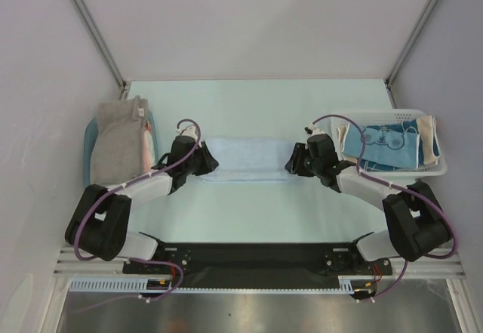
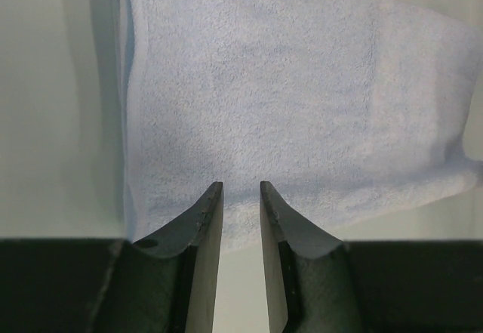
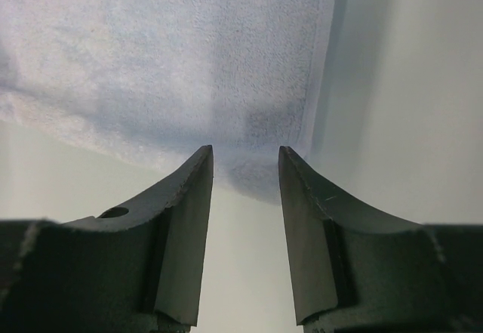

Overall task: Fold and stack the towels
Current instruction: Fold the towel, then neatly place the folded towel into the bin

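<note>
Left gripper [image 2: 239, 187] and right gripper [image 3: 245, 150] are held partly open, with nothing clamped; 1 light blue towel [image 1: 247, 159] is laid flat between them, its ends at their tips.

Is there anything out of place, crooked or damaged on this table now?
Nothing stands out. The light blue towel lies flat, folded into a strip, between the left gripper and right gripper. The grey towel sits stacked at left. No spill or damage.
</note>
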